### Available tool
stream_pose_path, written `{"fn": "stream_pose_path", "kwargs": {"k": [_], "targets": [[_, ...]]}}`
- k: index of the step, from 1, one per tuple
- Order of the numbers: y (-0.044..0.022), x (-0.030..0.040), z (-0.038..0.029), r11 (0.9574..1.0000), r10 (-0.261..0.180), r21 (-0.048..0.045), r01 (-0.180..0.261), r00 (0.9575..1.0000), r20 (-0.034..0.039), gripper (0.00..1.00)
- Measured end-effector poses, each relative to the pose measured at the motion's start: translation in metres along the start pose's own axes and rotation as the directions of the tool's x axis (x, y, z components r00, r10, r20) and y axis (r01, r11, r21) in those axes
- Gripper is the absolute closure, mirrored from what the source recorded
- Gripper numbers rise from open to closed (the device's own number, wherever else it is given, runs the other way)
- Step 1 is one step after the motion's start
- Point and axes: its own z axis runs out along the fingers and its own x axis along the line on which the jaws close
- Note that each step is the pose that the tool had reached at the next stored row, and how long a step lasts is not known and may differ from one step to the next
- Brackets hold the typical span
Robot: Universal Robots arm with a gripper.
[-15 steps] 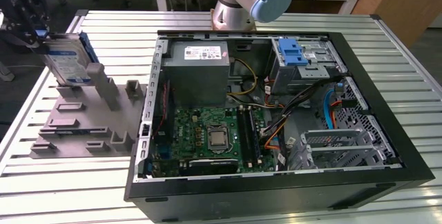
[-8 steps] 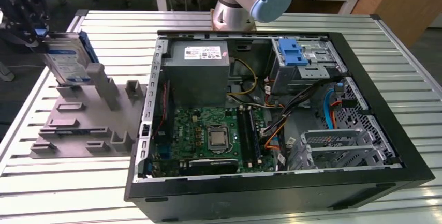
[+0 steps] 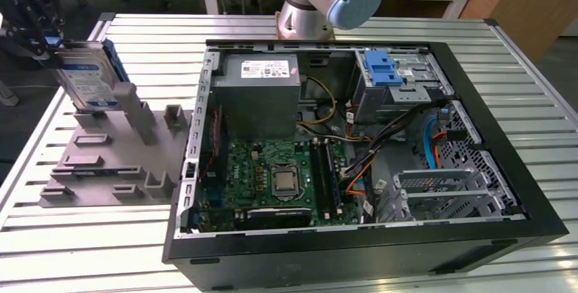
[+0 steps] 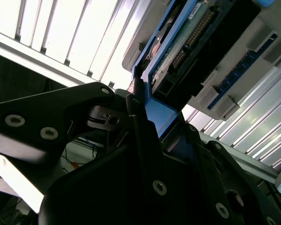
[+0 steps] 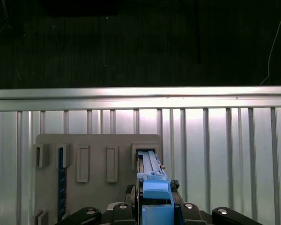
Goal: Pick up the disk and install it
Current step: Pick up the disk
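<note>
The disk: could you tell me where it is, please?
The disk is upright in the hand at the exterior view's far left, at the grey holder.

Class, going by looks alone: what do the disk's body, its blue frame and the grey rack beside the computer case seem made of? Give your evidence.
The disk: probably metal; silver-grey body with a dull sheen under a paper-like label.
Its blue frame: likely moulded plastic; even saturated colour, smooth surface.
The grey rack: seemingly matte plastic; flat uniform grey, no glint.
</note>
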Motion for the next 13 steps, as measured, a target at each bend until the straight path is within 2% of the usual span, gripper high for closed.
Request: {"fn": "stream_pose_path", "kwargs": {"k": [13], "targets": [[0.0001, -0.0006, -0.0033, 1.0, 0.0, 0.0, 0.0, 1.0, 0.0, 0.64]]}}
